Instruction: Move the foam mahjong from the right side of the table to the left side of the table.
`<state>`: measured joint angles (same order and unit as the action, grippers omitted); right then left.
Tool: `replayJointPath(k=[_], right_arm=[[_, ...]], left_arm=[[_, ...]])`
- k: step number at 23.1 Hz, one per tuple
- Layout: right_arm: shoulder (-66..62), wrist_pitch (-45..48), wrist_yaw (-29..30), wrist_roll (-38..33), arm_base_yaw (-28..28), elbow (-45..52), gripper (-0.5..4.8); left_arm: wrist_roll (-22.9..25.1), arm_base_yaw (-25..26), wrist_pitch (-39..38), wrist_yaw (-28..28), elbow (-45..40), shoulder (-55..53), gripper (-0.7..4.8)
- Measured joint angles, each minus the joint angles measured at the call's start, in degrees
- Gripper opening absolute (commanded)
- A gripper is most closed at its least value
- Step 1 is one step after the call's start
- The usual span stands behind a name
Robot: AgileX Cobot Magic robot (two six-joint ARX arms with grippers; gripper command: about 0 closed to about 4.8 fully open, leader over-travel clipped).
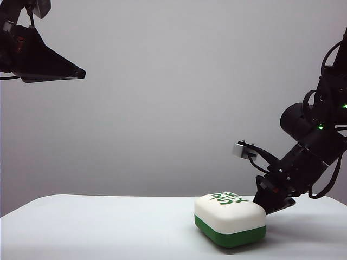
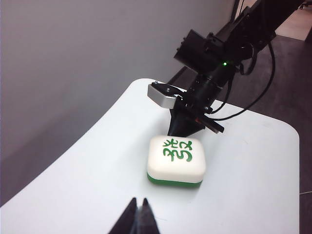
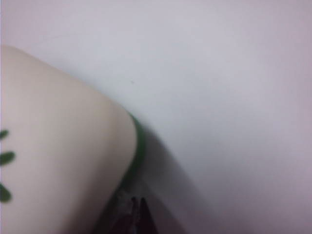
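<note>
Pressing low at the block's right edge, right hand (image 1: 275,205) tips together, gripping nothing | foam mahjong (image 1: 230,219) flat on tabletop (image 1: 97,227), right of centre, touching that hand | left hand (image 1: 76,72) raised far left, closed, empty.

Matt soft foam mahjong (image 1: 230,219) on smooth white table (image 1: 97,227).

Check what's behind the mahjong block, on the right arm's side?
The right gripper, fingertips together, sits low against the foam mahjong at its far right edge. The contact point is hidden. The left gripper hangs high on the left.
</note>
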<state>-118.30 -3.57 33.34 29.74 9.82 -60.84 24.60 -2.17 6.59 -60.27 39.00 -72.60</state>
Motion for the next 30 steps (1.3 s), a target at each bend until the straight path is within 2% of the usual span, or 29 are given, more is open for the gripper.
replayJointPath(k=[11,14,18,24,30], right_arm=[[4.2,-11.1,1.0,-0.2,0.2,0.0,-0.05],[4.2,-14.2,4.5,-0.2,2.2,0.1,-0.05],[4.2,-12.7,4.7,-0.7,5.2,0.1,-0.05],[3.7,-4.3,3.9,-6.1,6.6,0.0,-0.05],[3.0,-2.8,3.7,-8.1,9.2,0.0,-0.05]], left_arm=[[-0.9,0.0,-0.4,0.0,0.0,0.0,-0.06],[-1.1,0.0,-0.4,0.0,0.0,0.0,-0.06],[-1.1,0.0,-0.4,0.0,0.0,0.0,-0.06],[-1.1,0.0,-0.5,0.0,0.0,0.0,-0.06],[-1.1,0.0,-1.7,0.0,0.0,0.0,-0.06]])
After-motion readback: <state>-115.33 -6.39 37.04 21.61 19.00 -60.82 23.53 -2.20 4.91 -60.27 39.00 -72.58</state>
